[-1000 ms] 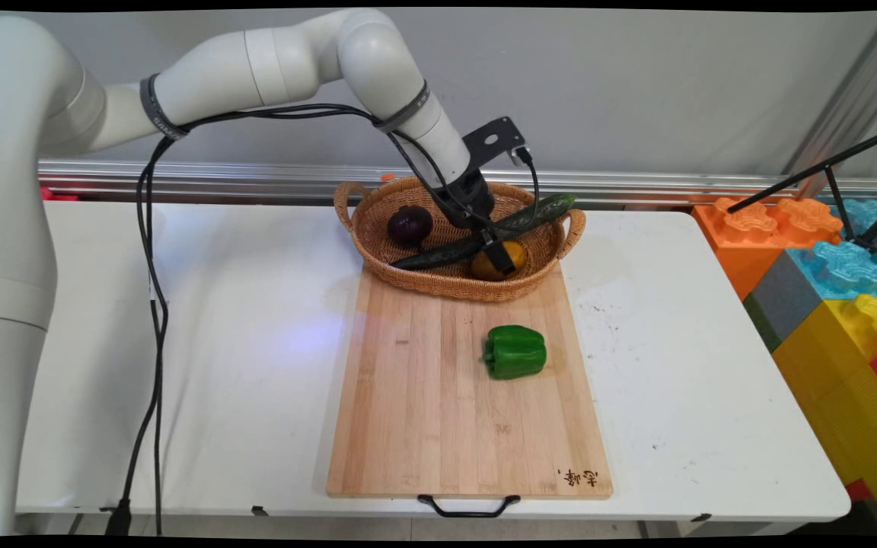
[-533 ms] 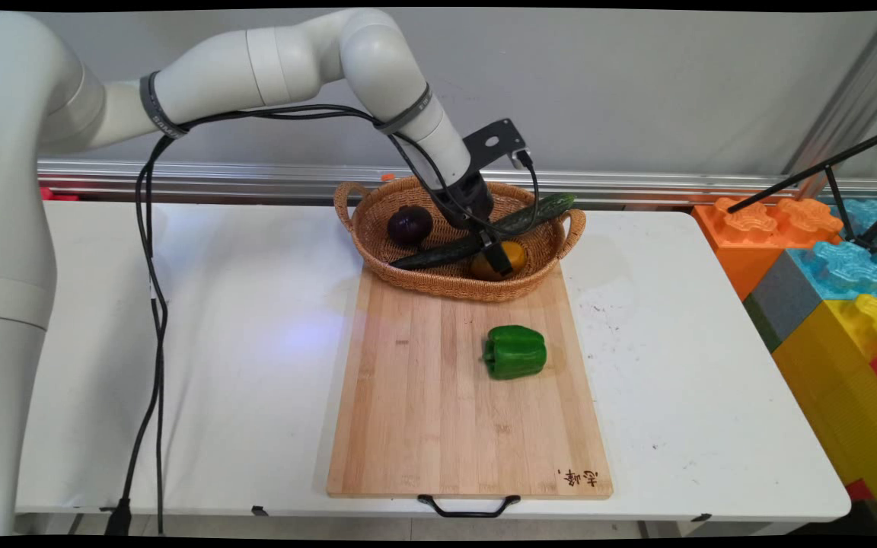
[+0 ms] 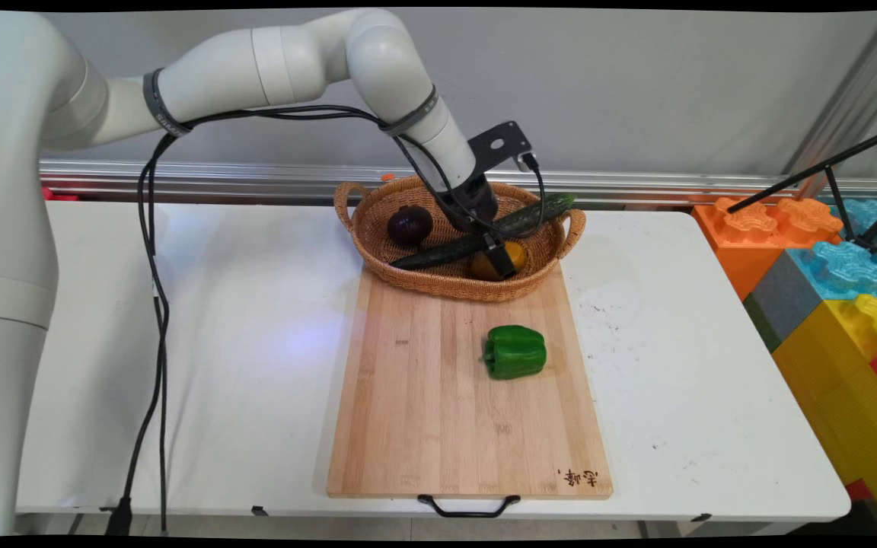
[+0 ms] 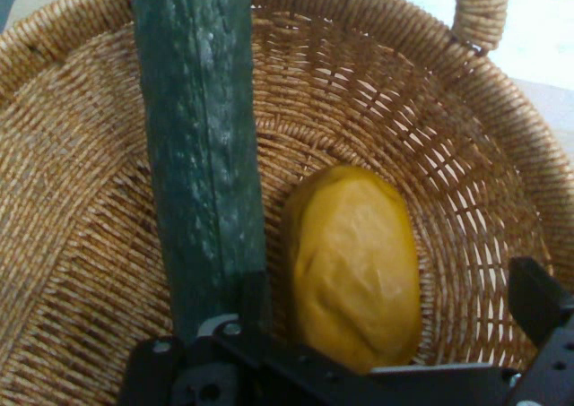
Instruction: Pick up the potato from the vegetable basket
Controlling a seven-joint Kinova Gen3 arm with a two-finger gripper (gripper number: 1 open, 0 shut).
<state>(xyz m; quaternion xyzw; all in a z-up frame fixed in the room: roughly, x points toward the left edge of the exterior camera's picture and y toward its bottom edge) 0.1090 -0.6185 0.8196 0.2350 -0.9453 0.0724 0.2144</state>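
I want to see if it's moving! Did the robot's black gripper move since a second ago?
Yes, a little: the black two-finger gripper shifted slightly right along the woven wicker basket, staying over the yellow-orange oval fruit.

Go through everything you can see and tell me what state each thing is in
gripper: jaws open, either side of the yellow fruit
yellow fruit: in the basket, beside the cucumber
cucumber: lying across the basket
basket: upright, on the board's far end
green pepper: on its side on the cutting board
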